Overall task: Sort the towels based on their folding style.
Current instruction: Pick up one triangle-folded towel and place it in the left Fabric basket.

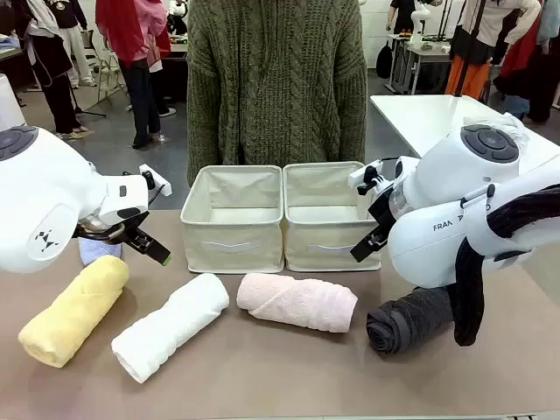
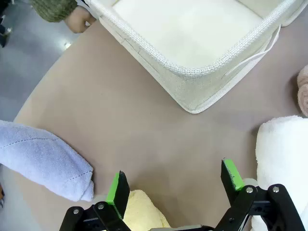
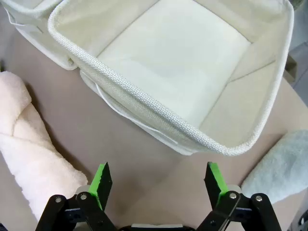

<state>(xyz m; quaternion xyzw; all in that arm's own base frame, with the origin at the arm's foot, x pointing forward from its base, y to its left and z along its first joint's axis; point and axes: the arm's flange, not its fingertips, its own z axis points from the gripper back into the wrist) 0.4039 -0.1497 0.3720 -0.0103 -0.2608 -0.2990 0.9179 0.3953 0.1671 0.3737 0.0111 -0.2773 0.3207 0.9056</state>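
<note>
Four rolled towels lie in a row on the brown table: yellow (image 1: 72, 311), white (image 1: 171, 325), pink (image 1: 297, 302) and dark grey (image 1: 407, 319). A lavender-blue towel (image 1: 98, 249) stands behind the yellow roll, partly hidden by my left arm. My left gripper (image 1: 149, 243) hangs open above the yellow roll's far end. The left wrist view puts that gripper (image 2: 174, 182) between the lavender towel (image 2: 43, 161), the yellow roll (image 2: 144, 214) and the white roll (image 2: 284, 159). My right gripper (image 1: 374, 214) is open before the right bin. On either side of this gripper (image 3: 158, 179) lie the pink roll (image 3: 29, 149) and a pale grey-blue towel (image 3: 281, 166).
Two beige fabric bins, left (image 1: 229, 249) and right (image 1: 319, 254), stand side by side at mid-table with nothing inside them. A person in a green knit sweater (image 1: 276, 79) stands behind them. The table's front edge runs close under the rolls.
</note>
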